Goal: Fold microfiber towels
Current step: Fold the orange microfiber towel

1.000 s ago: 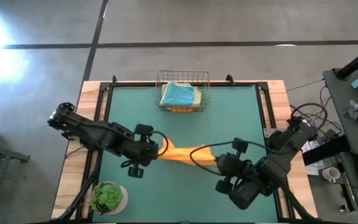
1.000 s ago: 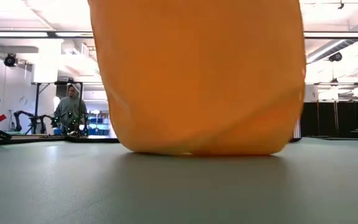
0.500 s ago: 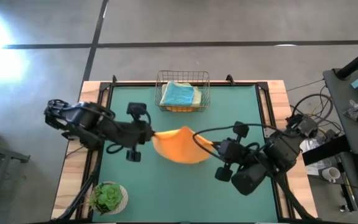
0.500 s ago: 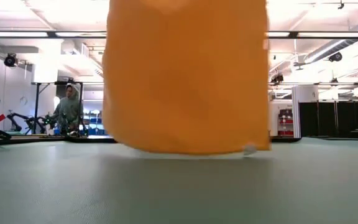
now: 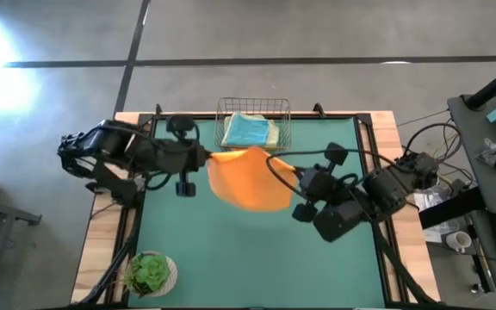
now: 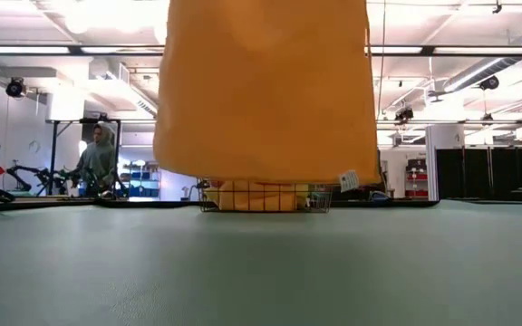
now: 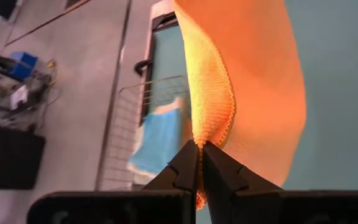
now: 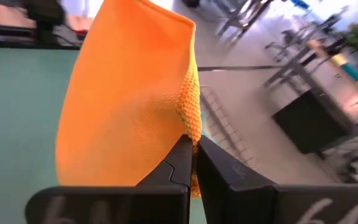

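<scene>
An orange microfiber towel (image 5: pixel 246 179) hangs spread between my two grippers above the middle of the green mat (image 5: pixel 231 258). In the low view the orange towel (image 6: pixel 265 91) hangs clear of the mat, a white tag (image 6: pixel 348 181) at its lower corner. My left gripper (image 5: pixel 207 158) is shut on its left top corner, my right gripper (image 5: pixel 293 191) on its right top corner. Other towels, a teal one (image 5: pixel 250 131) on top, lie in the wire basket (image 5: pixel 253 126) at the far edge. My left gripper pinches the towel's hemmed corner (image 7: pixel 199 138) between its two fingers, coming slanted down from the table's left. The towel hangs below, lifted clear. My right gripper pinches the towel's other top corner (image 8: pixel 190 138) at the hemmed edge, coming from the table's right. The towel hangs clear of the mat.
The wire basket stands at the mat's far middle, just behind the hanging towel. A small potted plant (image 5: pixel 151 274) stands at the near left corner. A person (image 6: pixel 101 158) stands in the room far behind the table.
Both grippers have risen and moved toward the far edge, holding the towel. The towel, bunched and low between them with its bottom on the mat, has spread out and lifted clear; the basket now shows under its lower edge.
</scene>
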Robot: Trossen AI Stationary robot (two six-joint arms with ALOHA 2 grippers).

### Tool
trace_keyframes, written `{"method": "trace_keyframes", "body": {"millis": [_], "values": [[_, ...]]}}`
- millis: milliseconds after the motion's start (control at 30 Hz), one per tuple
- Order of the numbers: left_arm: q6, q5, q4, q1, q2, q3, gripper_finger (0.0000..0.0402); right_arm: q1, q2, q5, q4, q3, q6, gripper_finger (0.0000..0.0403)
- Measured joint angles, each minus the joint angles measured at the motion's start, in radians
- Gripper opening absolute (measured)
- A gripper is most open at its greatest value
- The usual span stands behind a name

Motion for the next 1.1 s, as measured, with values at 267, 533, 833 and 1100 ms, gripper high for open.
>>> {"method": "trace_keyframes", "body": {"millis": [267, 533, 833, 1100], "values": [[0.071, -0.003, 0.002, 0.134, 0.0, -0.008, 0.0001, -0.074, -0.001, 0.02, -0.001, 0.003, -0.115, 0.0008], [-0.126, 0.284, 0.001, 0.128, 0.002, -0.034, 0.0001, -0.059, 0.0, -0.14, 0.002, -0.019, -0.015, 0.0008], [-0.402, 0.459, 0.068, -0.052, 0.004, -0.337, 0.0001, 0.064, 0.038, -0.371, 0.016, -0.255, 0.326, 0.0008], [-0.666, 0.581, 0.398, -0.203, 0.005, -0.666, 0.0001, 0.183, 0.044, -0.472, 0.308, -0.489, 0.523, 0.0008]]}}
